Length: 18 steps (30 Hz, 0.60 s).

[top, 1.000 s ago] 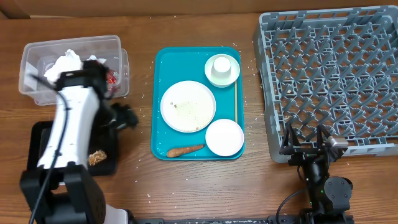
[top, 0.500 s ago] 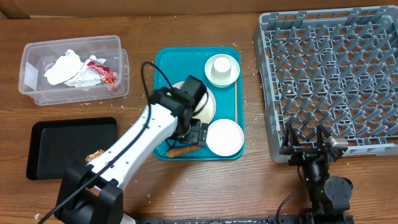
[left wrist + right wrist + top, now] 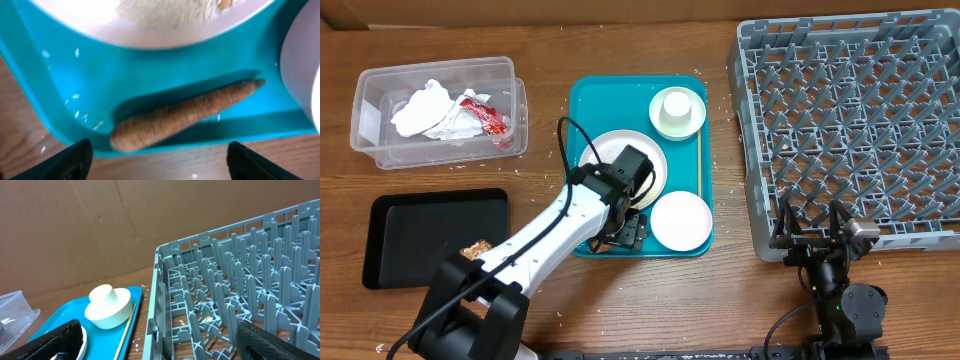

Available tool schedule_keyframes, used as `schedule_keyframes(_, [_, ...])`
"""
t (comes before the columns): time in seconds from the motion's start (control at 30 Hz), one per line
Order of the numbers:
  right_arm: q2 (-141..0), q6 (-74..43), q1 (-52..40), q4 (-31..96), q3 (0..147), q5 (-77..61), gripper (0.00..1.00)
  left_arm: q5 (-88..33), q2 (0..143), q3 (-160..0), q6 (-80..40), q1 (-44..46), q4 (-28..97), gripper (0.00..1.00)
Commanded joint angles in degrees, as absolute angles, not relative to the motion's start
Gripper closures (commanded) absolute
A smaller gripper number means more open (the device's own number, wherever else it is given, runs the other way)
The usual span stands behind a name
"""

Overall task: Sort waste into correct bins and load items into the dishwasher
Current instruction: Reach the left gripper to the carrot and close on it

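Note:
An orange carrot piece (image 3: 185, 115) lies along the front rim of the teal tray (image 3: 45, 75), with rice grains (image 3: 75, 97) beside it. My left gripper (image 3: 160, 162) is open and hangs just in front of the carrot, one black finger on either side and neither touching it. In the overhead view the left gripper (image 3: 623, 228) covers the carrot. On the tray sit a white plate (image 3: 605, 160), a bowl (image 3: 682, 220), a cup in a bowl (image 3: 677, 112) and a wooden stick (image 3: 699, 165). My right gripper (image 3: 820, 240) is open and empty at the front edge of the grey dish rack (image 3: 860, 120).
A clear tub (image 3: 370, 120) at the back left holds napkins (image 3: 420, 108) and a red wrapper (image 3: 485, 118). The black tray (image 3: 420, 225) at the front left holds a brown chunk (image 3: 475, 250). Rice grains lie scattered on the wood around the teal tray.
My left arm swung from the clear tub across to the teal tray and came down at its front rim by the carrot. The right arm has not moved.

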State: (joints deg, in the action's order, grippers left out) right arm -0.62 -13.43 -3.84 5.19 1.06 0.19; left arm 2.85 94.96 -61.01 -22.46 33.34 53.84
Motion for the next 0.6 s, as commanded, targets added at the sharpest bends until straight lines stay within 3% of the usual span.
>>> schedule_keyframes(0.0, [-0.16, -13.04, -4.12, 4.84, 0.45, -0.10, 0.00, 3.57, 95.37, -58.11, -21.76, 33.36, 50.26, 0.13])
schedule_keyframes(0.57, [-0.16, -13.06, -4.12, 4.84, 0.45, -0.10, 0.00, 3.64, 95.59, -51.35, -16.86, 33.36, 40.03, 0.11])
